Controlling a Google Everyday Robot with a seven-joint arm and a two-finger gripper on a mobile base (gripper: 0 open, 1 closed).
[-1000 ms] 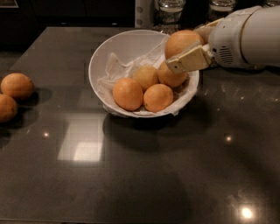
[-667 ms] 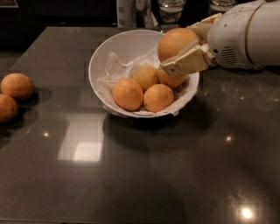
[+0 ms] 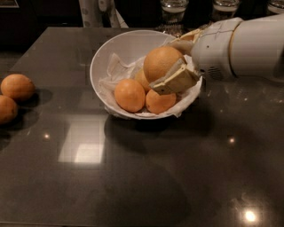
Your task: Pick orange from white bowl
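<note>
My gripper (image 3: 164, 66) is over the bowl (image 3: 124, 42), its two fingers (image 3: 175, 82) tight on the pale orange (image 3: 159, 60). Darker oranges (image 3: 129, 95) lie under it in the bowl. The bowl sits on my dark table (image 3: 133, 177).

Pale, dimpled orange (image 3: 160, 62) sits pinched in the claw (image 3: 164, 67) above the paper-lined white bowl (image 3: 98, 66).

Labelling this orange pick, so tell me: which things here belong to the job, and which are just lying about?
Job: white bowl; gripper above it, shut on the orange.
Lying about: other oranges in the bowl; two oranges at far left; glass jars behind.
</note>
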